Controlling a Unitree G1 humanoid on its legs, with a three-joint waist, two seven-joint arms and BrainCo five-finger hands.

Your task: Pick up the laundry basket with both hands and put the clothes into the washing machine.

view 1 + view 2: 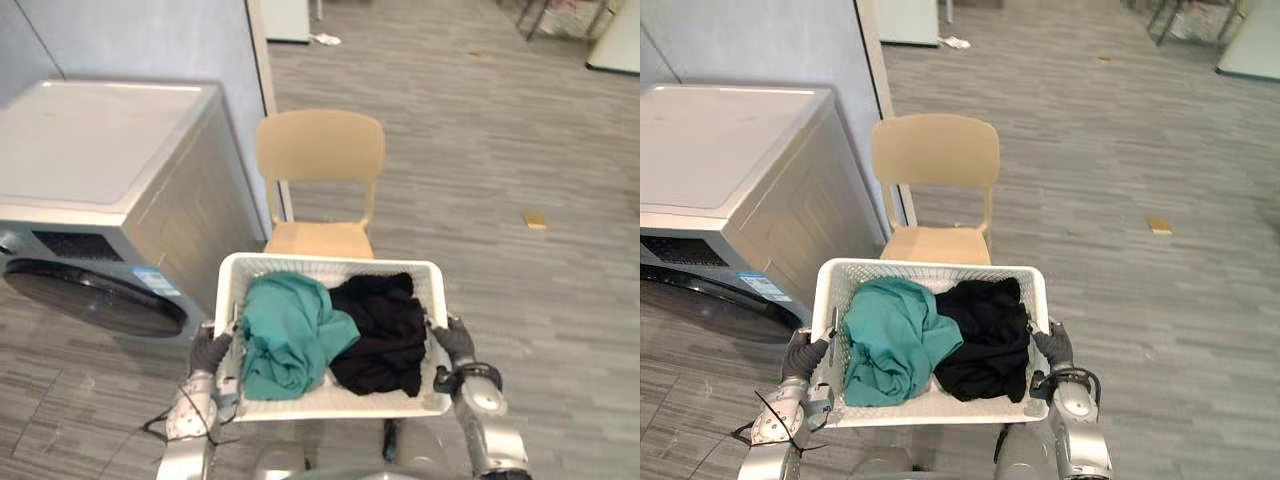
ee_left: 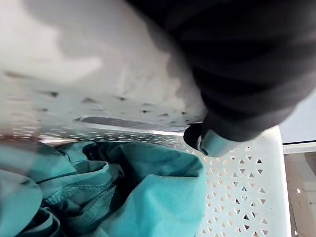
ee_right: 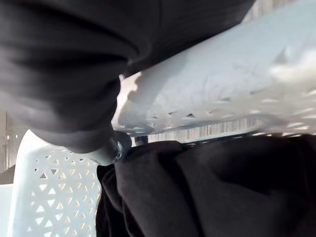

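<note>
The left hand (image 1: 211, 350) clasped the left side of the basket (image 1: 330, 263), its dark cover pressed against the white wall just under the rim. In its wrist view the thumb (image 2: 206, 141) hooked over the rim into the basket, and the fingers were hidden beneath. The right hand (image 1: 455, 341) gripped the opposite side in the same way. Its thumb (image 3: 114, 149) curled over the rim beside the black garment (image 1: 385, 335), and its fingers were hidden under the edge. The basket hung between the two hands, roughly level, close in front of the robot.

Inside it lay two garments, side by side and touching. A teal garment (image 1: 290, 340) was bunched in the left half, next to the left hand. The black garment filled the right half, next to the right hand. The basket's perforated white wall showed around both.

Just beyond the far rim stood a tan chair (image 1: 320, 150) with its seat toward the robot. Whether the rim touched the seat could not be told. To the left of the basket and chair stood the grey washer (image 1: 100, 170). Its dark round door (image 1: 90, 297) was on the front and looked closed, near the basket's left side but apart from it. Behind the washer rose a pale wall (image 1: 150, 40). The grey plank floor (image 1: 500, 130) stretched away to the right, where a small tan scrap (image 1: 535, 219) lay well apart from the chair.
</note>
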